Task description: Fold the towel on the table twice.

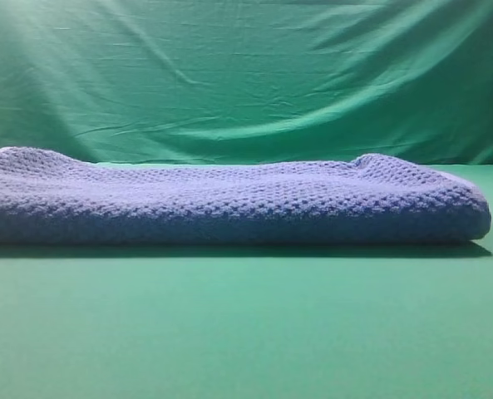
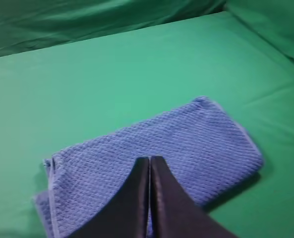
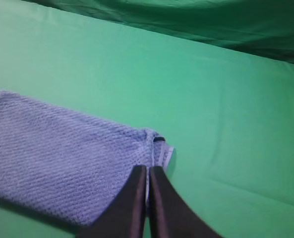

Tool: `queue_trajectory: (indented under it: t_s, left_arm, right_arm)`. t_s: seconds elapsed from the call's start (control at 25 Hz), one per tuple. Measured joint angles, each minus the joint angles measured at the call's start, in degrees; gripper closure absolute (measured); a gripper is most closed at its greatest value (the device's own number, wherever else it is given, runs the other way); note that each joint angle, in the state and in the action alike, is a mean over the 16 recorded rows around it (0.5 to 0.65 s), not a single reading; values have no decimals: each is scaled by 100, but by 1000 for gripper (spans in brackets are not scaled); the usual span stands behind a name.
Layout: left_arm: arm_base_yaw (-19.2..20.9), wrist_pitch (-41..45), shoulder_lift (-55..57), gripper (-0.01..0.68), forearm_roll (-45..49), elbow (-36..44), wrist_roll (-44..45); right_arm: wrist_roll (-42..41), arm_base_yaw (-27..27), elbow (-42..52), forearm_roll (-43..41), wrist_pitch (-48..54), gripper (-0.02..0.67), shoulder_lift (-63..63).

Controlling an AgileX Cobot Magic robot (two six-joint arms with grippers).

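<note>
towel position: the towel lies flat on the green worktop, already doubled over into a thick band; folded edge faces the high camera.
long axis: runs left to right across the high view, with one short end toward each arm.
left fingers: the left gripper is pressed shut, tips meeting, nothing between them; it hangs above the towel, which spreads out ahead and to both sides.
right fingers: the right gripper is likewise closed and empty, over the towel's end, close to the corner where layers and pale trim show.
nearer arm: neither clearly; each sits over its own end.
key relation: judged, a second fold would carry one short end along the long axis onto the other.
towel look: blue-grey, bumpy waffle weave, thin pale edging, soft and rounded at the fold.
backdrop: wrinkled green cloth behind.
</note>
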Motion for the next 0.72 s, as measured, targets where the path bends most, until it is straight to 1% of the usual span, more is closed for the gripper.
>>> queue_trajectory:
  t_s: [0.2,0.44,0.72]
  left_arm:
    - [0,36,-1374,673,-392,790,313]
    - [0,-40,-2971,673,-471,1742,342]
    - [0,-178,-4300,673,-451,2538,258]
  right_arm:
    - [-189,0,931,173,-186,649,-1314]
    - [-265,0,2114,270,-574,649,-2838]
    - [-383,0,3095,480,-931,649,-4283]
